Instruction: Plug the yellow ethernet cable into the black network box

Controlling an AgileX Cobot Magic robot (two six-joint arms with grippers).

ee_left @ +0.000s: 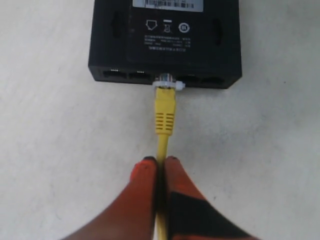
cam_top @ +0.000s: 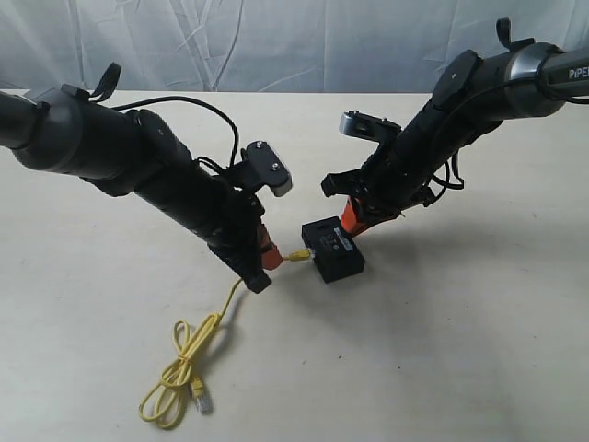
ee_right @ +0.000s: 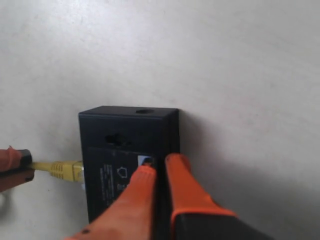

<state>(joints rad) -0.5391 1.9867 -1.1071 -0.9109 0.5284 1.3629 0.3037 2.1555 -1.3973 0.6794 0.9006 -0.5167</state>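
Pinching the cable (ee_left: 163, 146) just behind its yellow boot (ee_left: 165, 112), the left tool (ee_left: 159, 162) has its orange fingers clamped together on the cord. Gripping this close leaves only a short, stiff stretch ahead of the tips, which likely makes the end easier to aim.

Straight ahead of those tips, the clear plug (ee_left: 168, 82) sits at the mouth of a middle port in the box (ee_left: 110, 45). It lines up squarely with the side facing the left tool. How deeply it is seated cannot be told.

Behind the left tool, the rest of the cable trails away in a loose loop on the tabletop (cam_top: 442, 350). Its spare plug lies free at the far end. That slack probably prevents any tug on the held end.

The right tool (ee_right: 159, 162) has its fingers pressed together with nothing between them. Its tips rest on the top of the box, beside the pale label, and it leans in from the side opposite the port. It appears to be pinning the box down so a push from the plug will not slide it away.
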